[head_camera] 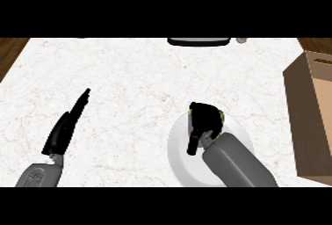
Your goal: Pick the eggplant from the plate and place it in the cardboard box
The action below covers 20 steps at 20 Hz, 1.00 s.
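Note:
A white plate (185, 163) lies on the marble counter at lower centre. My right hand (205, 119) reaches over its upper part with fingers curled downward. Only a bit of green and a purple strip of the eggplant (221, 117) peek out at the hand's left side; the rest is hidden beneath it. The thumb hangs down on the left side of the hand. The cardboard box (312, 118) stands at the right edge, brown, with its opening facing up. My left hand (66, 125) rests at the left with fingers straight, pointing up and away.
A dark, flat object (198, 41) sits at the counter's far edge, top centre, with a small grey item (240, 40) beside it. Wooden floor shows at both upper corners. Bare marble counter (130, 79) lies between the plate and the box.

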Motion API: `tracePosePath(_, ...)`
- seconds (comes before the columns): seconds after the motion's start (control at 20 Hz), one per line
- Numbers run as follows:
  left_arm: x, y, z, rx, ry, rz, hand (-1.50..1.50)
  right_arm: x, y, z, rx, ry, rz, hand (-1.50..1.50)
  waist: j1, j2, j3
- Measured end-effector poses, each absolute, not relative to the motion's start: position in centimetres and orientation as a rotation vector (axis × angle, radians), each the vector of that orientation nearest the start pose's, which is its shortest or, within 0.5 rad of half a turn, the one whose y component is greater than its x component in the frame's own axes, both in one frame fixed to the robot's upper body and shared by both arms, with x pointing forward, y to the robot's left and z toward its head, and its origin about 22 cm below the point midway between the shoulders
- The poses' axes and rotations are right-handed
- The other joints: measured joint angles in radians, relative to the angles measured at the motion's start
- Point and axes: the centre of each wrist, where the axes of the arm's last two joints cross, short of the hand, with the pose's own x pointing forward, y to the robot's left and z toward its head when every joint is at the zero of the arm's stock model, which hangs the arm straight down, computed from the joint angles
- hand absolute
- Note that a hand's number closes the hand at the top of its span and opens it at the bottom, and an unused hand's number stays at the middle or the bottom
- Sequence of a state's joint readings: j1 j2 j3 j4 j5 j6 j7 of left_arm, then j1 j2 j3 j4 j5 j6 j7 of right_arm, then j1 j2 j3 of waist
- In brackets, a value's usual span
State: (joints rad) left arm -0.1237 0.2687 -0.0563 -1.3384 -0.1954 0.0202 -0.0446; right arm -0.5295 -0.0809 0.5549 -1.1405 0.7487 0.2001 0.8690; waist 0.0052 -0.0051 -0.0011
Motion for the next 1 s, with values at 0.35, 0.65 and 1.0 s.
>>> tracePosePath(0.35,27.6,28.4,-1.0,0.325,-1.474,-0.422,0.0,31.6,-8.2,1.2,-0.906,-0.875,1.207,1.5,-0.002,-0.001,-0.001)
tracePosePath(0.65,27.5,28.7,-0.8,0.319,-1.46,-0.408,0.0,30.5,-11.0,1.9,-0.997,-0.98,1.235,1.5,-0.007,0.0,0.001)
tracePosePath(1.0,27.2,27.8,-0.9,0.328,-1.46,-0.408,0.0,27.0,-15.6,3.4,-1.061,-1.165,1.261,1.5,-0.013,0.001,0.001)
